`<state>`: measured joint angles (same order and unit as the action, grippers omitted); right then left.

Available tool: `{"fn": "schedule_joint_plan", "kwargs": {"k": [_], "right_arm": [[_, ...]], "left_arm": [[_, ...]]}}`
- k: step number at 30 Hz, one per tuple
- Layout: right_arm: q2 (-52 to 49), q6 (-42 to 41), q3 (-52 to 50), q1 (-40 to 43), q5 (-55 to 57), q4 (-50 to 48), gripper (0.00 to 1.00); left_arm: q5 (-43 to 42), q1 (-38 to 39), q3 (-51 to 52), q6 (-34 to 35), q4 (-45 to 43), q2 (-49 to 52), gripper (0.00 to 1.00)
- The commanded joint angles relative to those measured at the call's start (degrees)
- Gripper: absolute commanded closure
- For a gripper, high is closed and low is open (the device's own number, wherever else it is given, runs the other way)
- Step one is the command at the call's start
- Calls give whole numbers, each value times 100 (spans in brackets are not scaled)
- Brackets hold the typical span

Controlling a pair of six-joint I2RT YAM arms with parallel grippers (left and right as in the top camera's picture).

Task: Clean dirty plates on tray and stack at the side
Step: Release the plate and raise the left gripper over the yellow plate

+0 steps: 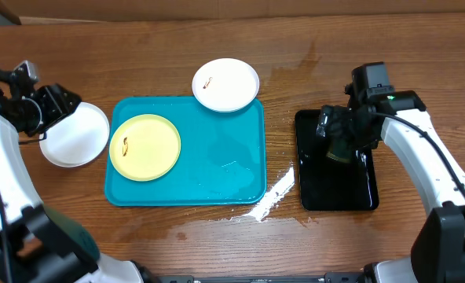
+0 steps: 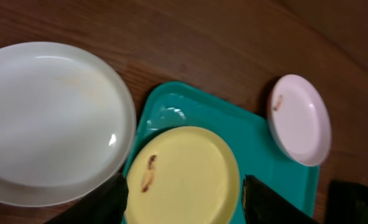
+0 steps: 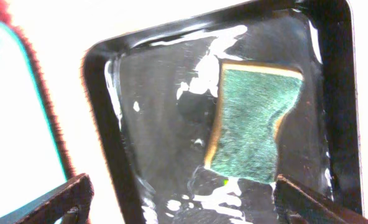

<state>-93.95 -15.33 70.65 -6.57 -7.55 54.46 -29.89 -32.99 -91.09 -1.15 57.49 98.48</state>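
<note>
Right wrist, unlike overhead, shows the sponge [image 3: 252, 124] whole; right gripper [image 3: 184, 205] and left gripper [image 2: 184, 205] both spread.

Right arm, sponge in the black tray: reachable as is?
Probably yes. The right gripper hangs open right over the sponge in the black tray, with nothing lying on it.

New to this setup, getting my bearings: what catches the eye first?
A big turquoise tray sits mid-table, with a smeared yellow plate on its left part. One white plate lies on the wood left of it, a second white plate at its far right corner; a green sponge lies in the wet black tray at right.
</note>
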Motion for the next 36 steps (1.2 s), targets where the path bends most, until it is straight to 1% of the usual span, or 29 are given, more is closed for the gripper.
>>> {"fn": "schedule_joint_plan", "kwargs": {"k": [1,3,6,8,11,18,20,21,22,23,24,25,27,30,36], "right_arm": [[46,850,81,-33,-1364,0,14],[46,992,81,-74,-1668,-46,19],[46,1099,76,-210,-1696,-138,27],[39,1137,76,-367,-1676,-192,30],[37,1132,31,-719,-1377,-369,31],[-216,1062,-22,-1600,-669,-780,36],[-400,977,-22,-1755,-487,-831,43],[-511,903,-22,-1805,-376,-826,51],[-601,835,-22,-1832,-299,-813,63],[-697,715,-22,-1847,-234,-800,70],[-761,645,-22,-1847,-232,-789,71],[-822,575,-22,-1845,-232,-785,76],[-861,413,-22,-1845,-179,-785,80],[-861,46,-22,-1845,63,-743,81],[-863,28,-295,-1845,164,-815,81]], "left_arm": [[-260,431,-90,122,372,-527,38],[-258,647,-90,118,557,-575,38],[-221,1025,-61,118,804,-564,37],[-31,1279,26,118,844,-562,37],[415,1648,155,286,756,-560,37],[446,2142,181,459,732,-560,37],[509,2277,181,459,774,-560,36],[546,2330,181,459,791,-560,36],[605,2380,181,461,813,-560,36],[649,2413,181,461,828,-560,36],[686,2446,181,461,837,-560,36],[702,2465,181,461,844,-560,36],[704,2476,181,461,846,-560,32],[704,2476,181,461,857,-560,28],[748,2476,181,461,859,-560,25]]}}
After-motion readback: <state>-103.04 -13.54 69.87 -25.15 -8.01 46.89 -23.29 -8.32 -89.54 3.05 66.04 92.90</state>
